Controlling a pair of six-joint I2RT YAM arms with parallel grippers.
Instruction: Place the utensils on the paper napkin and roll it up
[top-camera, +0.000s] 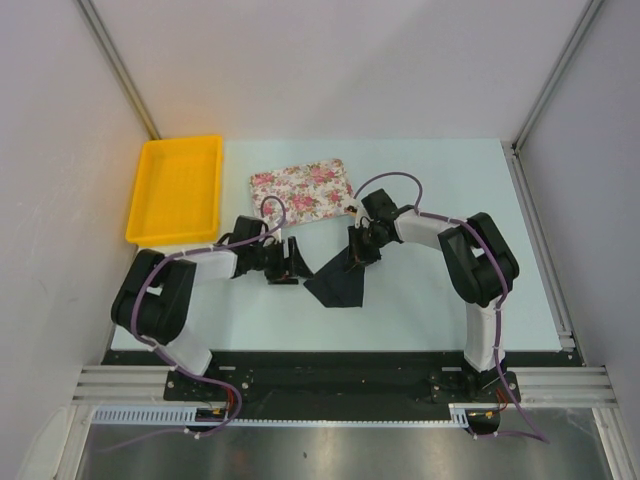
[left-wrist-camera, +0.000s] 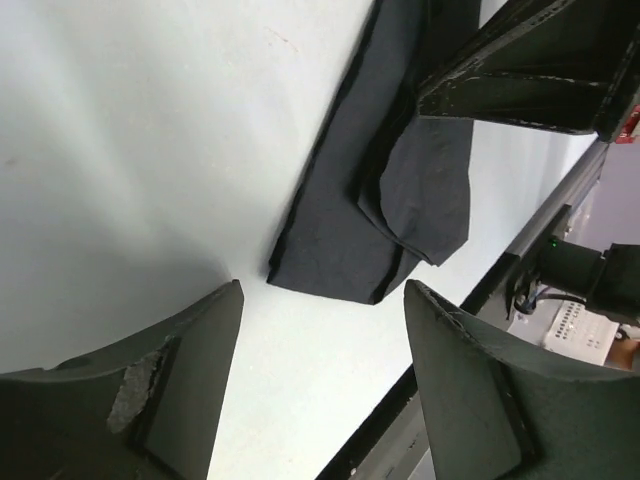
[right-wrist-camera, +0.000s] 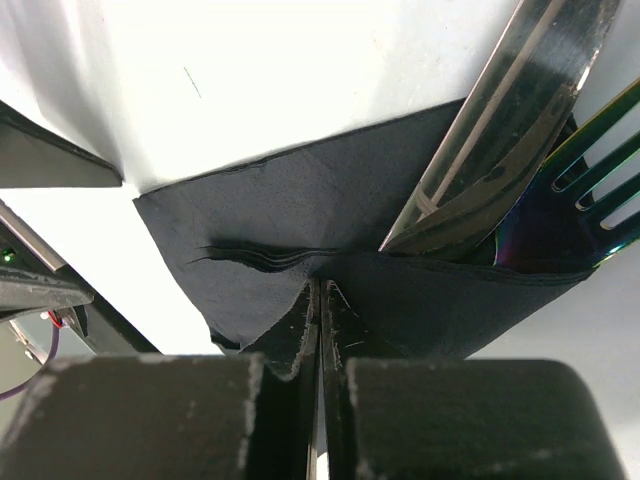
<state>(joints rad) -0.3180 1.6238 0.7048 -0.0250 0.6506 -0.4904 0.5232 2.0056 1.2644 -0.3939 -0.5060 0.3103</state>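
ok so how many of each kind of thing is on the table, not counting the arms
trays: 2 (yellow tray, floral tray)
napkins: 1 (black paper napkin)
utensils: 2 (fork, other silvery piece)
total: 5

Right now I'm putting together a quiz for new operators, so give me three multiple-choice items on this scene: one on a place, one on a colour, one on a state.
1. The floral tray lies:
A. beyond the paper napkin, beside the yellow bin
B. inside the bin
C. under the left arm

2. The napkin is:
A. white
B. black
C. pink

3. The right gripper is:
A. open above bare table
B. shut on the napkin
C. holding the tray

Answers:
1. A, the top view shows the tray behind the napkin, next to the bin.
2. B, it looks black in every view.
3. B, the right wrist view shows the jaws closed on a napkin fold, with the utensils tucked in it.
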